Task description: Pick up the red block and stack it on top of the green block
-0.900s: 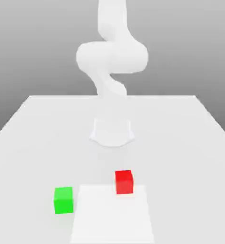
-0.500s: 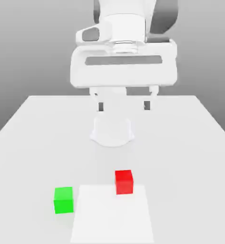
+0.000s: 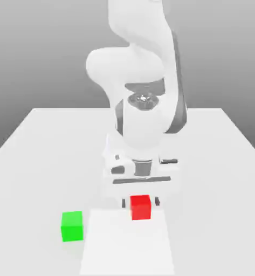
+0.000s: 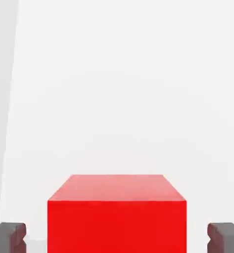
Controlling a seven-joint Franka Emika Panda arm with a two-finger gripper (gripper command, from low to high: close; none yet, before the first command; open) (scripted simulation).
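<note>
The red block (image 3: 140,207) sits on the table at the far edge of a lighter square patch; in the hand view the red block (image 4: 117,217) is close up. My gripper (image 3: 140,202) has come down over it, with one dark fingertip (image 3: 124,202) on each side. In the hand view the gripper (image 4: 117,237) is open: both fingertips (image 4: 7,236) stand clear of the block's sides, with a gap on each side. The green block (image 3: 71,226) rests on the table toward the exterior view's left of the red one, apart from the gripper.
The white table (image 3: 43,151) stretches wide around both blocks. A brighter square patch (image 3: 127,248) lies at the near edge between them. The arm (image 3: 143,113) rises behind the red block from its base at the table's middle.
The hand has dropped from high above the table down to the red block, and its fingers now straddle it. Neither block has moved.
</note>
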